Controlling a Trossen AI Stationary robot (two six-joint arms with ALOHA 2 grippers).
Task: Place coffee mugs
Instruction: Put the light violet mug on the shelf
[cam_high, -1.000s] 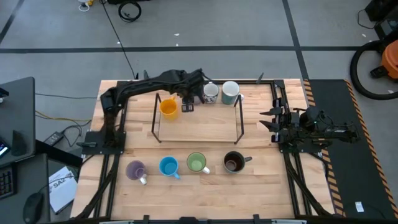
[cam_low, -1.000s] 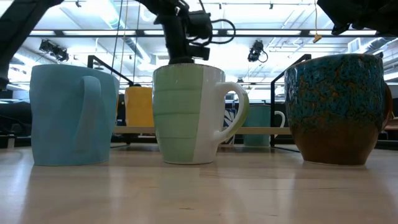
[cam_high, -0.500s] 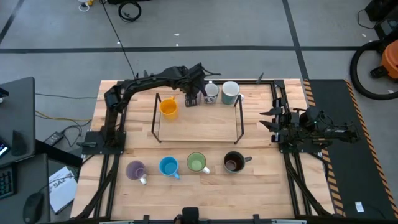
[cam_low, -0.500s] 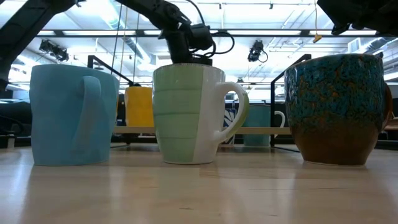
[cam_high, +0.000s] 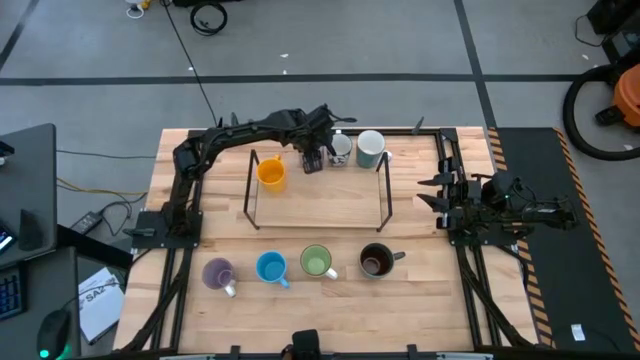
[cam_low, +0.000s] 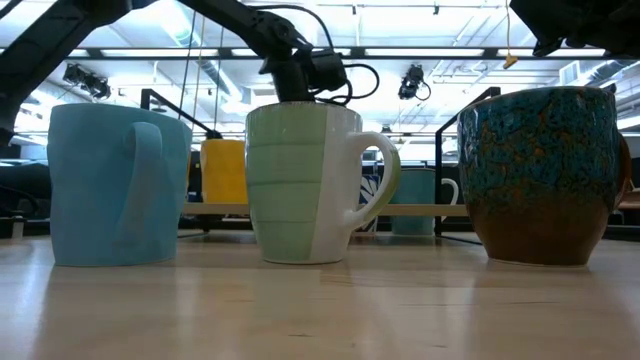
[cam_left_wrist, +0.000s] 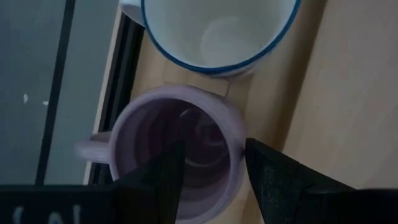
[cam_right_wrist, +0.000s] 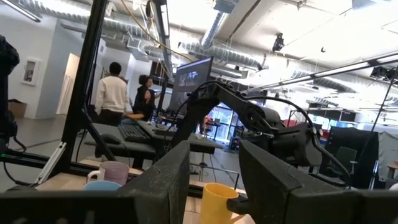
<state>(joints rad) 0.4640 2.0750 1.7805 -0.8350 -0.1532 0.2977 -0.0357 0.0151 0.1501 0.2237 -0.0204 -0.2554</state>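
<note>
My left gripper (cam_high: 312, 160) is open over the purple mug (cam_left_wrist: 199, 134) at the table's far edge. One finger (cam_left_wrist: 165, 180) is inside the mug and the other (cam_left_wrist: 273, 180) is outside its wall. In the high view the gripper hides this mug. The white patterned mug (cam_high: 340, 150) and the pale teal mug (cam_high: 371, 148) stand just to its right, and the orange mug (cam_high: 270, 172) to its left. Lavender (cam_high: 218, 272), blue (cam_high: 271, 267), green (cam_high: 317, 262) and dark (cam_high: 376, 260) mugs stand in a near row. My right gripper (cam_high: 440, 195) waits open at the table's right side.
A black wire frame (cam_high: 383, 190) stands mid-table, and the orange mug sits at its far left corner. Black rails run along the table's left, right and far edges. Bare wood lies between the frame and the near row of mugs. People stand in the room beyond.
My left gripper has moved toward the table's right and slightly toward its far edge. It has gone away from the orange mug and now stands over the purple mug, beside the white patterned one. No mug has visibly moved.
</note>
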